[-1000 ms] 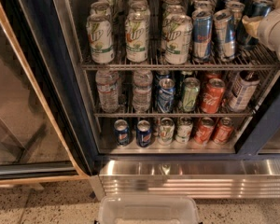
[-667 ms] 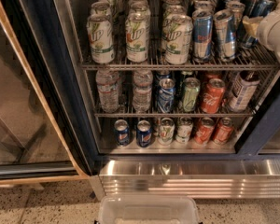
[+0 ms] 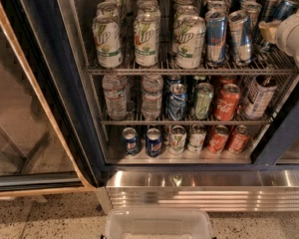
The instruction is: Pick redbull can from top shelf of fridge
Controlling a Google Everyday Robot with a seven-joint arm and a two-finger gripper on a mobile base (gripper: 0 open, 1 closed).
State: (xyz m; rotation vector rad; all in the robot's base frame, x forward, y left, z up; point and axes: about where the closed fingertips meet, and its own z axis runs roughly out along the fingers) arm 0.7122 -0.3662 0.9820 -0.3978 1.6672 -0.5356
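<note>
The fridge stands open with its dark frame and two wire racks above a solid floor. On the top shelf stand white-green 7UP cans at the left and several slim blue-and-silver redbull cans to the right, the front ones in the middle and beside it. My gripper reaches in from the right edge at the top shelf, on a white arm, close beside the rightmost redbull cans. One tan fingertip shows in front of the cans.
The lower rack holds water bottles and cans, with a Coca-Cola can. The fridge floor holds small cans. A glass door stands at the left. A ribbed steel base panel and a clear plastic bin lie below.
</note>
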